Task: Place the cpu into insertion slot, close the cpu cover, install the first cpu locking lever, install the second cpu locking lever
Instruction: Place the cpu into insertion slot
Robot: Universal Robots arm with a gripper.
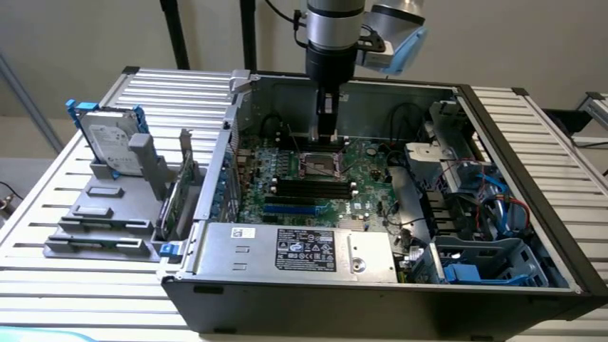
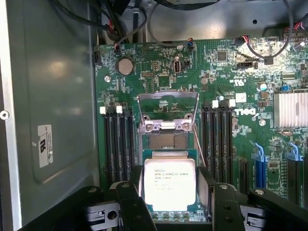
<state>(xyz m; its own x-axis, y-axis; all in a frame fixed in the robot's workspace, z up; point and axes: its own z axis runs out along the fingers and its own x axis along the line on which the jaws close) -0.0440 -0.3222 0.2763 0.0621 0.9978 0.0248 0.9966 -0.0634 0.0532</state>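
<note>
Silver-topped cpu [image 2: 168, 185] gripped over the insertion slot [image 2: 166, 141].
I see the gripper [image 2: 174, 204] spread wide, clamping it; cpu cover [image 2: 168, 111] raised.

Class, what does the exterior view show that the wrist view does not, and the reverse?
Exterior view: the silver robot arm, a silver hard drive standing in a grey holder, a labelled silver power-supply box. Wrist view: the silver-grey square cpu with printed top, held by the black gripper; the silvery cpu cover frame swung open. Both: the green board, the square black insertion slot, long black memory slots.
</note>
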